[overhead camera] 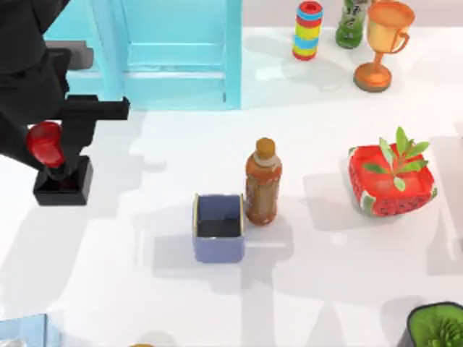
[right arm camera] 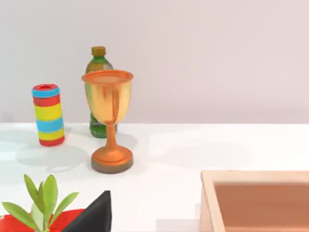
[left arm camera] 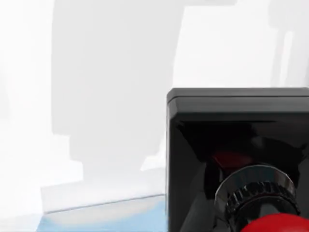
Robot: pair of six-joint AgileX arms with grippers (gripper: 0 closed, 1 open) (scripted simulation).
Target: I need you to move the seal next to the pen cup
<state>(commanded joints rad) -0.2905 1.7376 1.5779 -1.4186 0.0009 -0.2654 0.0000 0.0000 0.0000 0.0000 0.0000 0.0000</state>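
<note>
The seal (overhead camera: 64, 182) is held up above the table's far left, a black square base with a glossy red knob (overhead camera: 45, 143) on top. My left gripper (overhead camera: 54, 153) is right at the knob, with the black arm coming down from the top left corner. Close up in the left wrist view are the seal's base (left arm camera: 236, 140), its silver collar and the red knob (left arm camera: 277, 224). The pen cup (overhead camera: 218, 228), a periwinkle-blue square box, sits near the table's middle, well to the right of the seal. A black part of my right gripper (right arm camera: 94, 215) pokes into the right wrist view.
A brown bottle (overhead camera: 262, 182) stands against the pen cup's right side. A watermelon planter (overhead camera: 392, 181) is further right. At the back are a cyan cabinet (overhead camera: 173, 50), a striped can (overhead camera: 308, 30), a green bottle (overhead camera: 353, 22) and a trophy (overhead camera: 383, 43). A wooden box (right arm camera: 258, 200) lies near my right arm.
</note>
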